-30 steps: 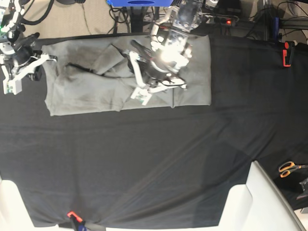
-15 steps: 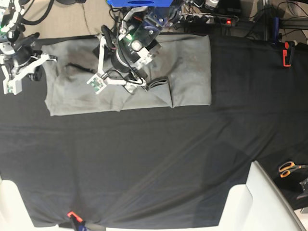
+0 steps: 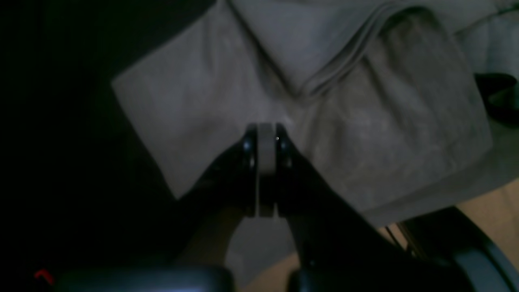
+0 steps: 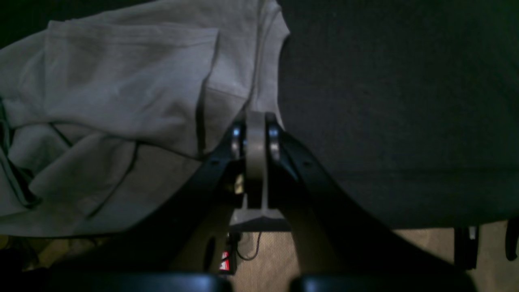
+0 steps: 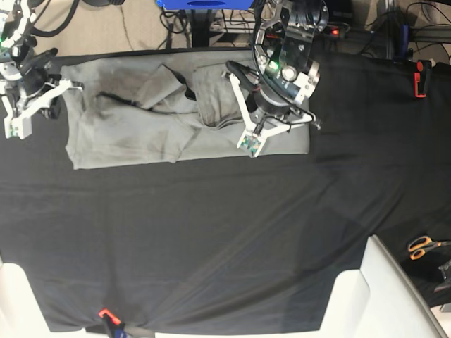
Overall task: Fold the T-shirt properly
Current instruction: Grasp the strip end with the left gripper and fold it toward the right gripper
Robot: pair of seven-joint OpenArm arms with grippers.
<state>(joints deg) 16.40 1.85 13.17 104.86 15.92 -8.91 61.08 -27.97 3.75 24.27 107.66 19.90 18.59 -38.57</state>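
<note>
Both grippers are closed and empty: left gripper point(image 5: 248, 143) at the crumpled grey cotton T-shirt's point(image 5: 134, 127) three o'clock end, right gripper point(image 5: 15, 127) at nine.

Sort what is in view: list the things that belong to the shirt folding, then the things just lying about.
Belongs to the job:
T-shirt, grey, partly folded
left gripper, shut, over the shirt
right gripper, shut, at the shirt's edge
black table cloth, the work surface

Just lying about:
orange-handled scissors
red clamp
</note>
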